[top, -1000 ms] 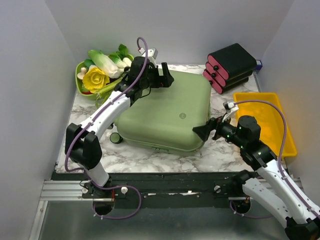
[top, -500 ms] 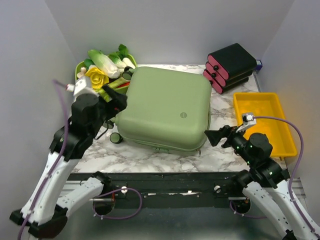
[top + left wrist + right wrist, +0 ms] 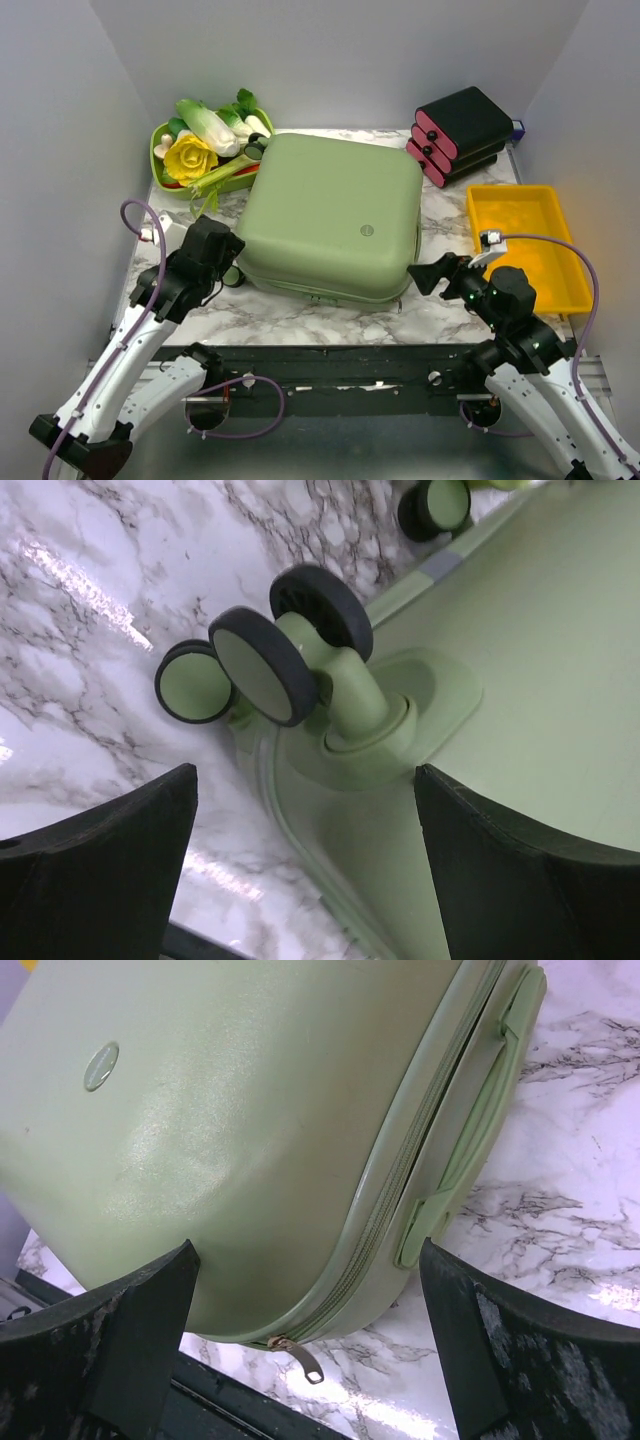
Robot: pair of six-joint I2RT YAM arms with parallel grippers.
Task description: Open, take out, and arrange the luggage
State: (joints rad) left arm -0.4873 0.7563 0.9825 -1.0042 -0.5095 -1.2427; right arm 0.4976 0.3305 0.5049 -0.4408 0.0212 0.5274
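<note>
The luggage point(image 3: 330, 215), a pale sage-green hard-shell suitcase, lies flat and zipped shut in the middle of the marble table. My left gripper point(image 3: 232, 262) is open at its near left corner; in the left wrist view its jaws point(image 3: 305, 780) straddle the shell edge just below the twin green wheels point(image 3: 290, 645). My right gripper point(image 3: 425, 273) is open at the near right corner. In the right wrist view its jaws point(image 3: 308, 1250) frame the zip seam, with the metal zipper pull point(image 3: 305, 1360) hanging below and the side handle point(image 3: 470, 1150) to the right. Neither holds anything.
A green bowl point(image 3: 157, 160) of toy vegetables sits at the back left, touching the suitcase corner. A black box with pink-red ends point(image 3: 460, 130) stands at the back right. A yellow tray point(image 3: 530, 235) lies along the right edge. Grey walls close in on three sides.
My left arm has swung back from the suitcase's far left corner to its near left corner by the wheels. My right gripper has drawn back slightly to the right, away from the suitcase.
</note>
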